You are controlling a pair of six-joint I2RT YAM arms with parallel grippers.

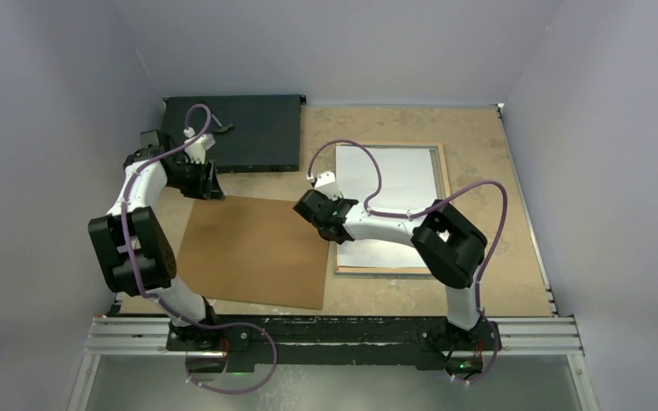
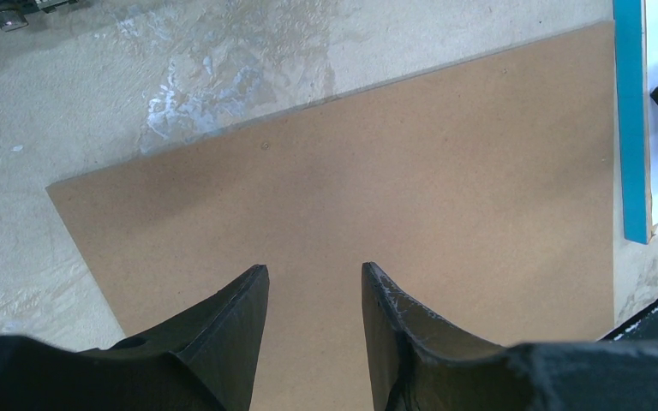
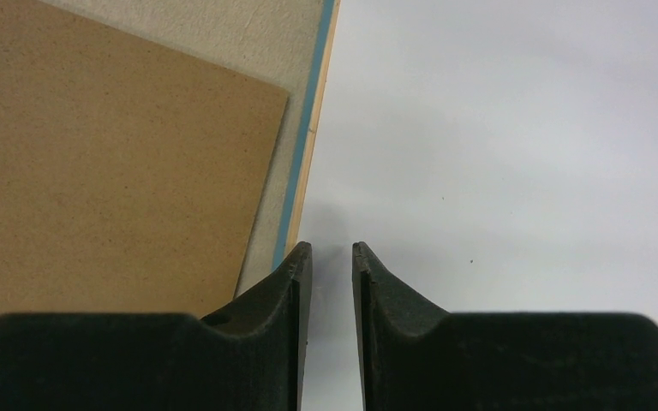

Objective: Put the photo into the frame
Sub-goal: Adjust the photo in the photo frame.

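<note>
The frame (image 1: 442,184) lies back-up on the right of the table, its wood border showing. The photo (image 1: 398,180) lies inside it with its white back up; the picture side is hidden. My right gripper (image 1: 336,227) hovers over the photo's left edge, jaws a narrow gap apart and empty. In the right wrist view the gripper (image 3: 331,246) is over the white photo (image 3: 497,154), just right of the frame's blue edge (image 3: 302,145). My left gripper (image 1: 208,184) is open and empty by the far-left corner of the brown backing panel (image 1: 253,253). In the left wrist view the gripper (image 2: 314,267) is over that panel (image 2: 351,171).
A flat black box (image 1: 240,133) lies at the back left, just behind the left gripper. The brown panel's right edge nearly touches the frame's left side (image 2: 630,128). Grey walls enclose the table on three sides. The rail with the arm bases (image 1: 334,336) runs along the near edge.
</note>
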